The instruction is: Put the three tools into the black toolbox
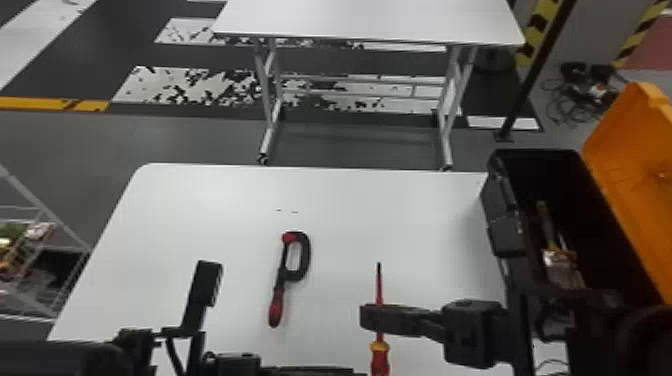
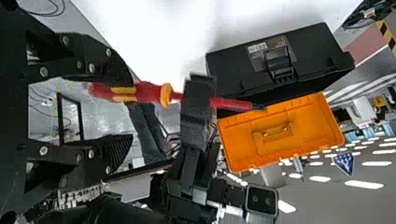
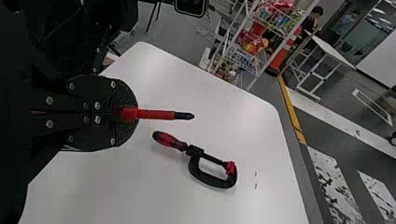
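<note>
I'm working over a white table [image 1: 210, 200], and the black toolbox [image 1: 500, 192] is standing at its right edge, its orange lid [image 1: 635, 165] leaning back out of my way. The right claw [image 1: 370, 317] is gripping the screwdriver [image 1: 380, 357] by the shaft, fingers pressed together over it, and is holding it above the table with the tip pointing away from me. The left claw [image 2: 130, 112] is waiting by the handle with its fingers spread; I can't tell whether one is touching it. The clamp [image 1: 302, 272] is lying flat on the table, left of the screwdriver. The brush [image 1: 561, 257] is resting inside the toolbox, so I'm counting one tool in and two to go.

I'm judging this step as carrying the screwdriver to the toolbox with the right claw. I'm wanting the left fingers well off the handle before any sideways move, since a snag could be twisting the shaft in my grip. I'm planning to lift enough for handle and tip both to be clearing the near wall, line the shaft up with the toolbox's length, and lower before releasing, keeping off the lid.
</note>
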`<control>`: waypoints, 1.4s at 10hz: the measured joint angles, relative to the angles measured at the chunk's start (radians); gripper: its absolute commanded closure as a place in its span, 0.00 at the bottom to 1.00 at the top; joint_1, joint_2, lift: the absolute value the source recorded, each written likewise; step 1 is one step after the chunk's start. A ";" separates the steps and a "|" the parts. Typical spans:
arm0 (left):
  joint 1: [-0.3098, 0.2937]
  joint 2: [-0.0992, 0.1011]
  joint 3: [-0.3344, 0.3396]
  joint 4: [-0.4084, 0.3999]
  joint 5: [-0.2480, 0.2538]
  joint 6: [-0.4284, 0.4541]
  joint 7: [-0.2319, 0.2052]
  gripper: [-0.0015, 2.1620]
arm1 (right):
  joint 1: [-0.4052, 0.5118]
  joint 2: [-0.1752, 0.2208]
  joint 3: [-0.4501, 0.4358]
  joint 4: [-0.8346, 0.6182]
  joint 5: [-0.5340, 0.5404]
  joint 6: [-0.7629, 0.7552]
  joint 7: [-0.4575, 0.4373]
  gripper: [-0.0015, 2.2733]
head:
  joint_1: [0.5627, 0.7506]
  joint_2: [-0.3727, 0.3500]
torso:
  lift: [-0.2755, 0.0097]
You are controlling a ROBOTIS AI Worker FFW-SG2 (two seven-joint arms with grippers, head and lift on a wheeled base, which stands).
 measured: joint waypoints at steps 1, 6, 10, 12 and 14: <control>0.009 -0.001 0.011 0.000 0.000 0.000 0.000 0.01 | 0.013 0.001 -0.033 -0.031 -0.001 -0.029 -0.013 0.99 | 0.70 0.52 | 0.79; 0.069 -0.001 0.051 0.006 0.000 0.000 -0.002 0.01 | 0.046 -0.010 -0.353 -0.193 -0.011 -0.203 -0.075 0.99 | 0.70 0.17 | 0.79; 0.111 -0.002 0.075 0.007 -0.001 0.000 -0.004 0.01 | 0.037 -0.182 -0.280 -0.134 0.306 -0.433 -0.081 0.99 | 0.70 0.03 | 0.79; 0.128 -0.002 0.096 0.008 -0.001 0.000 -0.015 0.01 | 0.055 -0.231 -0.198 -0.041 0.455 -0.573 -0.090 0.99 | 0.70 0.03 | 0.79; 0.132 -0.002 0.124 0.008 0.006 0.000 -0.032 0.01 | 0.075 -0.260 -0.187 0.063 0.513 -0.707 -0.089 0.99 | 0.70 0.03 | 0.79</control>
